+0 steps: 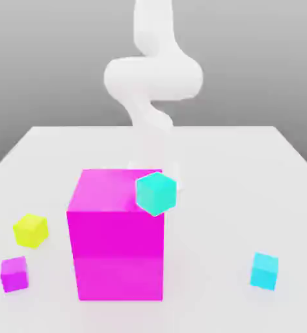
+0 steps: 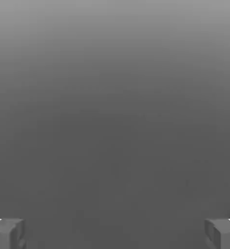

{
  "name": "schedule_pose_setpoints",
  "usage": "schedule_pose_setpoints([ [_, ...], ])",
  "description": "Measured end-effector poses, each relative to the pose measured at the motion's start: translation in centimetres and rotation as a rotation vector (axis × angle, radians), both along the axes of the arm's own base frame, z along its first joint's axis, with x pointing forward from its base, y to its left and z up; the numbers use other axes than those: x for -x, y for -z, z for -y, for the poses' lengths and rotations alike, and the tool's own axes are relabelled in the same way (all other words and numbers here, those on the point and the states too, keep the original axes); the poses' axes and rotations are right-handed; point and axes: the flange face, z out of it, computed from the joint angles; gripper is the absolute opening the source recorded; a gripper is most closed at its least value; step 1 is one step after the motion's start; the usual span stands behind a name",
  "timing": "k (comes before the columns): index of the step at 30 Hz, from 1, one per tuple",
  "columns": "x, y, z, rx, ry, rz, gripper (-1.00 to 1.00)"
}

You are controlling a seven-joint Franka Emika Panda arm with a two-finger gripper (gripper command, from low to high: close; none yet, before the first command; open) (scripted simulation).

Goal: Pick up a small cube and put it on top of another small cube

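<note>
Exterior view: cyan cube (image 1: 264, 270) on table (image 1: 247, 169), exterior view's right, well apart from turquoise cube (image 1: 156, 192) at big magenta block (image 1: 116, 234) upper corner. Hand view: gripper (image 2: 115, 233) fingers (image 2: 7, 233) spread wide, holding nothing.

The white bench (image 1: 65, 149) carries a big magenta block (image 1: 117, 247) near its middle. To the exterior view's left of the block sit a small yellow cube (image 1: 31, 230) and, nearer, a small magenta cube (image 1: 14, 274). A small cyan cube (image 1: 265, 270) rests well apart on the right.
</note>
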Motion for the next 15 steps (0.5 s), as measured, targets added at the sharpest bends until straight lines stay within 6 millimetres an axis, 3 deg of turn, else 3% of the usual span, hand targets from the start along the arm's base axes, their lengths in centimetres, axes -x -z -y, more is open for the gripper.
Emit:
schedule_pose_setpoints([
  [3,-3.4,5.8,-2.9,0.048,-0.135,-0.09,0.0],
  [7,-6.2,13.7,-7.2,0.113,-0.311,-0.199,0.0],
  [11,-7.1,21.9,-11.6,0.184,-0.487,-0.302,0.0],
  [15,-6.1,30.1,-15.6,0.259,-0.665,-0.402,0.0],
])
